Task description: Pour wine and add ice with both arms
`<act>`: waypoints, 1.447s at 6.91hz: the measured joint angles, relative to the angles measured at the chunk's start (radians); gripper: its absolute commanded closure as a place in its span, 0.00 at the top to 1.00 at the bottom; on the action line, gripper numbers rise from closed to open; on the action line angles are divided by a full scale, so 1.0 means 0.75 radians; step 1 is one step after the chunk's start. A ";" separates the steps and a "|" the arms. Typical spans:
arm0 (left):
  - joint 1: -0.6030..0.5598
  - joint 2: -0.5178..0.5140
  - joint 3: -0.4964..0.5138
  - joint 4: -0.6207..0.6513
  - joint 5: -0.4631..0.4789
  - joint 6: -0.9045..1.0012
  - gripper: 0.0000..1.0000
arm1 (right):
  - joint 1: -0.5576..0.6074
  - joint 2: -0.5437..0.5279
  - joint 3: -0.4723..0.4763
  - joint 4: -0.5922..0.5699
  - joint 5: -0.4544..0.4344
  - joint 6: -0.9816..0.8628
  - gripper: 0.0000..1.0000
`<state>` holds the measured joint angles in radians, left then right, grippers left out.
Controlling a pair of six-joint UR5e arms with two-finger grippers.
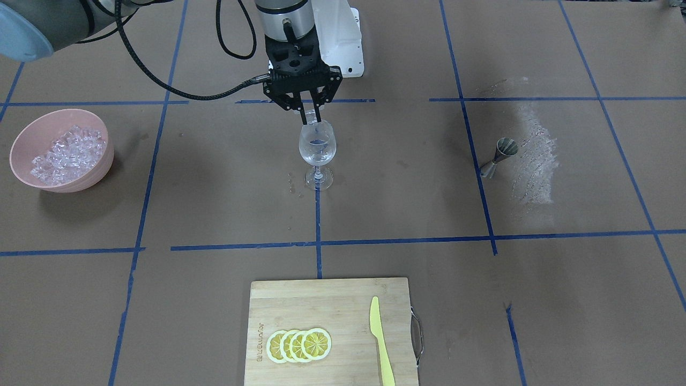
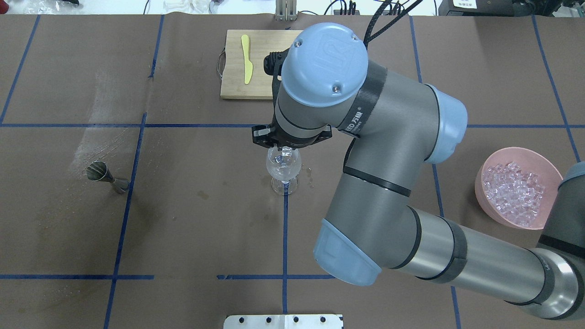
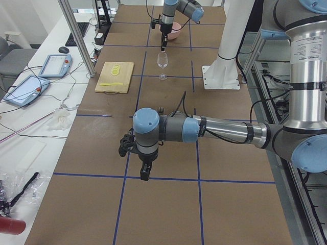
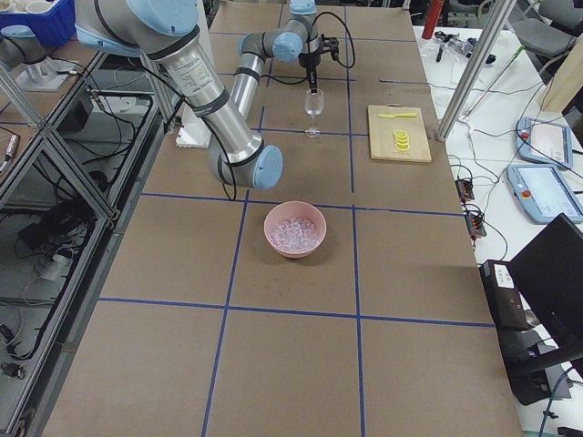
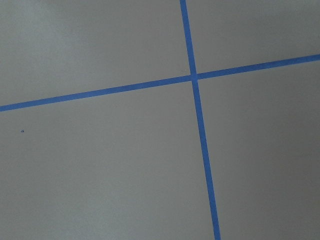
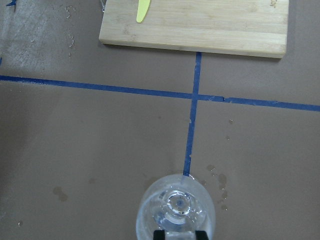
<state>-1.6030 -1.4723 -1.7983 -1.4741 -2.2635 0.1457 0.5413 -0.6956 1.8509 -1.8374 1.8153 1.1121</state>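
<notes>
A: Right side status?
B: I've got the right gripper (image 1: 310, 113), the black two-finger pincer on the silver-grey right arm (image 2: 393, 151), straight above the clear stemmed wine glass (image 1: 317, 149). Its fingertips are just over the rim and look clenched on 1 small clear ice cube (image 1: 308, 115).
A: Wine?
B: Near-colourless wine (image 1: 317, 157) fills about half the glass's bowl. The glass is upright, its foot on the end of a blue tape line (image 1: 318, 225), with small wet spots (image 1: 292, 182) just beside the foot.
A: Rest of the ice?
B: The ice heap (image 1: 67, 153) of glassy cubes is in the round pink bowl (image 1: 21, 140), well apart from the glass on the robot's right of it.
A: Left side?
B: The left gripper (image 3: 145, 172) hangs above the brown-papered table (image 3: 163, 209), far from the glass toward the robot's left end. Released or clenched, I cannot tell.
A: Others?
B: A steel jigger (image 1: 498, 156) stands upright to the robot's left of the glass, beside a white powdery smear (image 1: 533, 155). A bamboo cutting board (image 1: 332, 300) lies beyond the glass from the robot, holding 4 lemon slices (image 1: 299, 344) and 1 yellow plastic knife (image 1: 379, 338).
</notes>
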 measured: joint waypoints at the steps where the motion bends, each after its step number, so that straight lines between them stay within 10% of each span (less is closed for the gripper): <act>1: 0.000 0.001 0.001 0.000 0.000 0.000 1.00 | -0.006 0.018 -0.029 0.001 -0.020 0.000 0.33; 2: 0.000 0.001 0.001 0.000 -0.001 0.000 1.00 | -0.014 0.022 -0.045 0.001 -0.041 0.000 0.99; 10: 0.002 -0.019 0.008 0.000 -0.003 0.000 1.00 | 0.169 -0.106 0.046 -0.069 0.138 -0.137 1.00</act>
<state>-1.6012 -1.4865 -1.7920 -1.4745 -2.2655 0.1457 0.6678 -0.7749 1.8851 -1.8890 1.9186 1.0091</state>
